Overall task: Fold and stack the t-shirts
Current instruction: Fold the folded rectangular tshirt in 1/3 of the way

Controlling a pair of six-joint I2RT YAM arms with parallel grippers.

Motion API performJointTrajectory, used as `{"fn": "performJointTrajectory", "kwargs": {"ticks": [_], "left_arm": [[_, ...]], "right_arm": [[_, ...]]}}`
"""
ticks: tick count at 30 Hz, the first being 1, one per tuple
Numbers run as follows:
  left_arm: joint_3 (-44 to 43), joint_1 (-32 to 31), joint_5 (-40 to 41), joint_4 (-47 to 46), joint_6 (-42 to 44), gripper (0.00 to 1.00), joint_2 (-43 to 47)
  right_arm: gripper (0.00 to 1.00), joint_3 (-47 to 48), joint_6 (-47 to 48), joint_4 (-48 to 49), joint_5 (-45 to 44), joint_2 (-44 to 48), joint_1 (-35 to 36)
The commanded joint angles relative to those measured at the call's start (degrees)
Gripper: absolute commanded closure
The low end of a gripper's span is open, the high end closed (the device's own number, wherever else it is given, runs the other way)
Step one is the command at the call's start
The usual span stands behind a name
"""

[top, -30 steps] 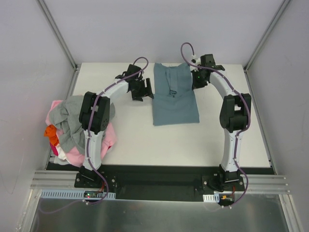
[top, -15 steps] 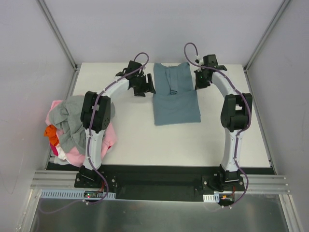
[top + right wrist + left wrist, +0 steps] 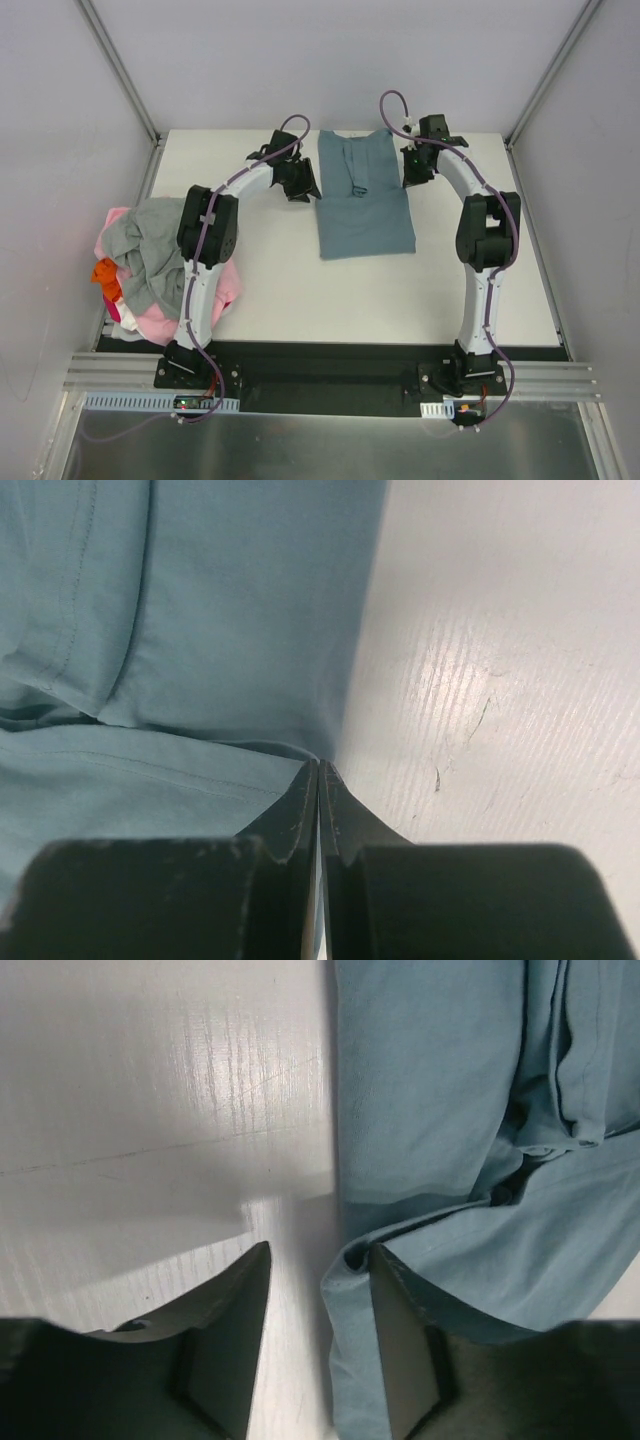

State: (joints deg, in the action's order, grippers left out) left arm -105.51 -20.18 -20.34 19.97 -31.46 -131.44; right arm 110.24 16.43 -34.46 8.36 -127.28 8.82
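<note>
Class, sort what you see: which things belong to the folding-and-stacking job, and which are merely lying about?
Job in hand: blue shirt; shirt heap of grey, pink and orange; left gripper; right gripper.
Just there: table; metal rail.

The left arm (image 3: 207,225) and the right arm (image 3: 487,232) are raised from their bases and bent inward at the elbows, so that both wrists are brought over the far half of the table. The left hand (image 3: 318,1250) is angled downward with its fingers held apart. The right hand (image 3: 319,768) is angled downward with its fingers pressed fully together.
</note>
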Motion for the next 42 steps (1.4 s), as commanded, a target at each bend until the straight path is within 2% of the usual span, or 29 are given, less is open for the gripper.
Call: {"fn": "performJointTrajectory", "kwargs": {"ticks": [1,6,8,18,24,30,42], "left_arm": [[-2.7,-0.2,-0.1,-0.5,-1.7,0.65,-0.5],[-3.2,-0.6,-0.8,-1.5,-3.3,0.87,-0.8],[-3.1,-0.7,-0.1,-2.1,-3.4,1.0,-0.4],[-2.4,-0.6,2.8,-3.6,-3.8,1.0,2.9],[-0.5,-0.3,3.7,-5.7,-4.7,1.0,5.8],[2.4,-0.2,5.1,-8.0,-5.4,1.0,8.3],[1.2,0.1,5.5,-9.5,-7.5,1.0,4.1]], "right_arm": [[0.99,1.0,-0.1,1.0,0.6,0.1,-0.2],[0.99,0.9,-0.2,1.0,0.5,0.0,-0.3],[0.99,0.9,-0.3,1.1,0.5,-0.1,-0.4],[0.99,0.3,-1.4,1.9,1.6,1.6,-1.7],[0.99,-2.6,-2.0,4.9,2.7,4.6,-2.2],[0.99,-2.6,-2.4,5.0,3.7,3.8,-2.4],[0.99,0.1,-2.7,5.9,3.9,-0.7,-2.7]]}}
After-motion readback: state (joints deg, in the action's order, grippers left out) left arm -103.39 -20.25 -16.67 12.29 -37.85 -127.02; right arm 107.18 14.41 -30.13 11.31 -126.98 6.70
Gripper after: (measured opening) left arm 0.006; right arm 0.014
